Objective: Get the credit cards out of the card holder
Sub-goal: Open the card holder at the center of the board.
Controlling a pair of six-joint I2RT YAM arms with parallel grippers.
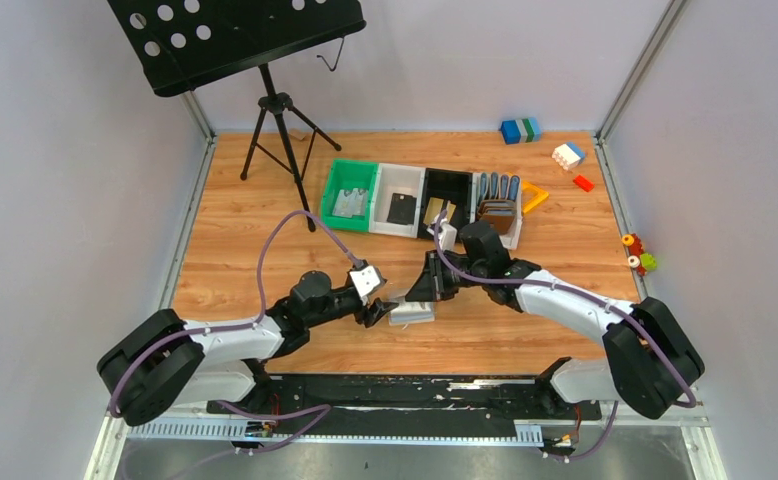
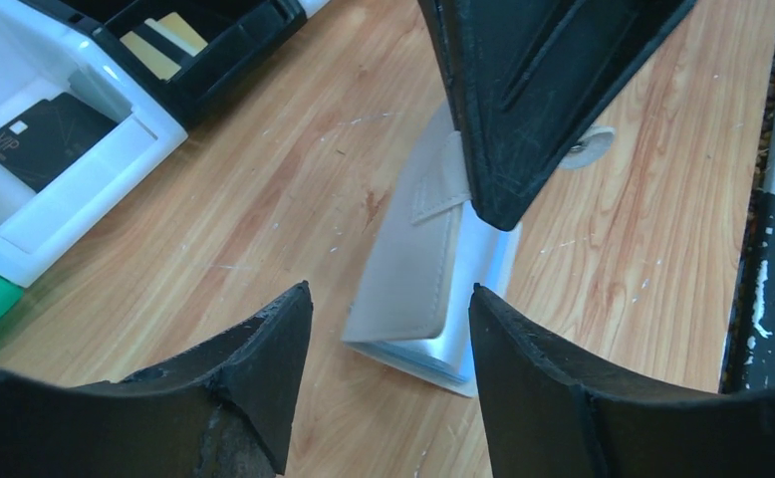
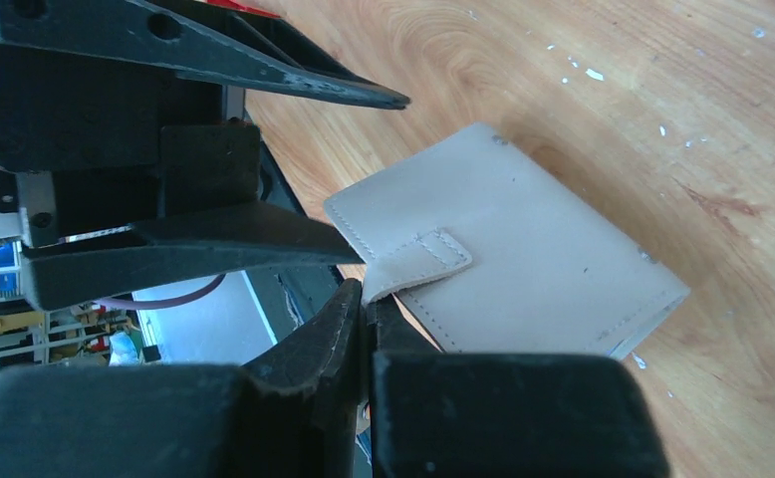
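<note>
The pale grey-beige card holder (image 1: 412, 313) lies folded on the wood between both arms, its light blue-grey inside showing at the edge (image 2: 483, 339). My right gripper (image 3: 369, 299) is shut on its short strap tab (image 3: 418, 261) and lifts the tab's end. My left gripper (image 2: 391, 291) is open, with its fingertips (image 2: 284, 329) on either side of the holder's near end and not touching it. Credit cards lie in the trays: a black one (image 2: 40, 139), gold ones (image 2: 159, 45) and a silvery grey one (image 1: 349, 202). Whether any card sits inside the holder is hidden.
A row of trays, green (image 1: 337, 180), white (image 1: 390, 180), black (image 1: 450, 182) and one with brown wallets (image 1: 498, 210), stands behind the grippers. A music stand tripod (image 1: 280, 130) is at the back left. Toy bricks (image 1: 520, 130) lie at the back right.
</note>
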